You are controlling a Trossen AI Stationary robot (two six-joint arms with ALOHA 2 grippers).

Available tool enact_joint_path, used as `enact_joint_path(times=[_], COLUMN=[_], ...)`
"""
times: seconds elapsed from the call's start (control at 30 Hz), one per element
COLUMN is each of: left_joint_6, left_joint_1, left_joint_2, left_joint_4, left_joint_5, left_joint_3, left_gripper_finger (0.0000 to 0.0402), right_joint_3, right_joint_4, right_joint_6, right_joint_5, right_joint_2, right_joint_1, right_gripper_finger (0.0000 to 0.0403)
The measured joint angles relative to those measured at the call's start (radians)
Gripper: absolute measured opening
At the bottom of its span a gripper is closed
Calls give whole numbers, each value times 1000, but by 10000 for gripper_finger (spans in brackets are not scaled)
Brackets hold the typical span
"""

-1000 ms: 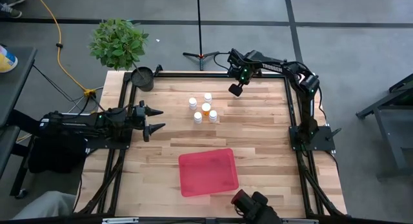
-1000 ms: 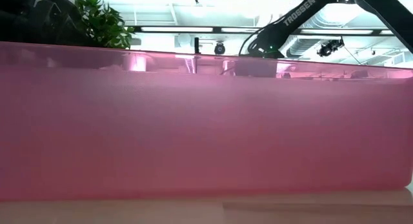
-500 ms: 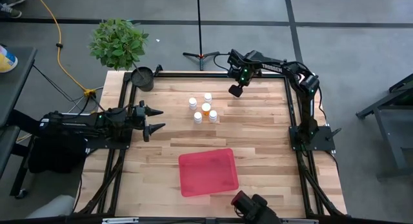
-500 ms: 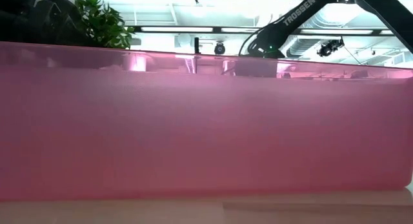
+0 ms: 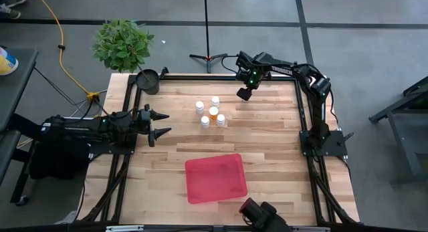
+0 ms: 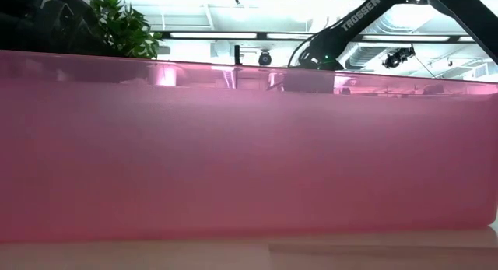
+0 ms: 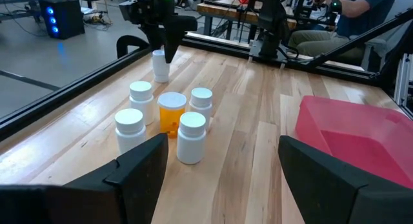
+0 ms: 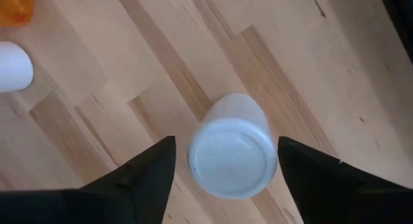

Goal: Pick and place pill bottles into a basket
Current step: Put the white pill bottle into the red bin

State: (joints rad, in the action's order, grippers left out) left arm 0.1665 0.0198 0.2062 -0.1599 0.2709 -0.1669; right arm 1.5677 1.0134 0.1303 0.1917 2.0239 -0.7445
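All but one of the pill bottles (image 5: pixel 211 112) are bunched in one cluster on the wooden table (image 5: pixel 267 138), on the far side of the basket (image 5: pixel 215 178) from the camera end, well apart from it. It's four white ones around an amber one (image 7: pixel 171 112), all upright with caps on. The basket has none of them in it.

Right gripper (image 5: pixel 245 93) hangs above the table just beyond the cluster from the basket, fingers spread wide with a white-capped bottle (image 8: pixel 232 148) right under the gap, nothing grabbed. Left gripper (image 5: pixel 159 124) sits at the table edge off to the cluster's side, jaws wide apart and empty too.
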Motion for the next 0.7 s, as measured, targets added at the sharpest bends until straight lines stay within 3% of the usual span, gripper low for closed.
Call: enact_joint_path(times=[0.43,0.7], left_joint_6=[0,1], left_joint_1=[0,0], left_joint_2=[0,0], left_joint_4=[0,0], left_joint_5=[0,0], left_joint_3=[0,0], left_gripper_finger=[328,328], right_joint_3=[0,0], right_joint_4=[22,22], right_joint_6=[11,26], right_joint_5=[-3,-7], right_joint_2=[0,0], right_joint_1=[32,39], right_gripper_finger=[186,177])
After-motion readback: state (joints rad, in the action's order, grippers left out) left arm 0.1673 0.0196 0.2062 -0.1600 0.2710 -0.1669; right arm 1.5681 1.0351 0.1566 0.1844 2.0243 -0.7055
